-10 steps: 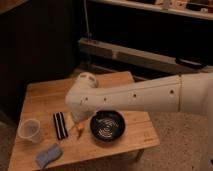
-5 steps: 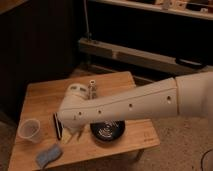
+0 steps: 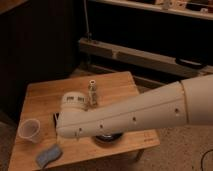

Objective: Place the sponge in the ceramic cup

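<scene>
My pincer hides beneath my arm, low over the table (spread or pressed, I cannot tell), probably to reach the sponge, lying near-left outside the ceramic cup.

White arm stretched across a small wooden table

From where I stand, the thick arm comes in from 3 o'clock and covers the table's near middle. The gripper points down beneath the arm's rounded end, over the table's centre. A blue sponge lies flat by the 7 o'clock corner, with a pale cup upright at 8 o'clock, near it but apart. A dark bowl peeks out under the arm at 5 o'clock.
</scene>
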Controlling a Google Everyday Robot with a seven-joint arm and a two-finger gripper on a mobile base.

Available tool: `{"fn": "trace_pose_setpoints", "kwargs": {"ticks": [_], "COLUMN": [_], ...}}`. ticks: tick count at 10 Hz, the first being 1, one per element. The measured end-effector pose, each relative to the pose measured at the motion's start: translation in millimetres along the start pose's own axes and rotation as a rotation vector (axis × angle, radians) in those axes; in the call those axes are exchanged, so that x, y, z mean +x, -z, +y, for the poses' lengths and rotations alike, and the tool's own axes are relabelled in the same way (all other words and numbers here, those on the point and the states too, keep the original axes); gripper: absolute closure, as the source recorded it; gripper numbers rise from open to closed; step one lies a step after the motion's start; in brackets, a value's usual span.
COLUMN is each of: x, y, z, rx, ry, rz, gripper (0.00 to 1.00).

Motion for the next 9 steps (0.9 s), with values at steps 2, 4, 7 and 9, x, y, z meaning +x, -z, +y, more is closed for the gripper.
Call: {"fn": "trace_pose_setpoints", "kwargs": {"ticks": [2,4,7,9], "x": [-32,-49,-63,-65], "y": [-2,-7,-11,-10], "z": [-1,-10,-25,-26], "rx": [-0.016,-0.069,-0.085,-0.087], "ry": [0.211,0.299,0.360,0.372], "rz": [-0.180,-0.284,-0.382,-0.391], "gripper": [0.20,0.20,0.20,0.20]}}
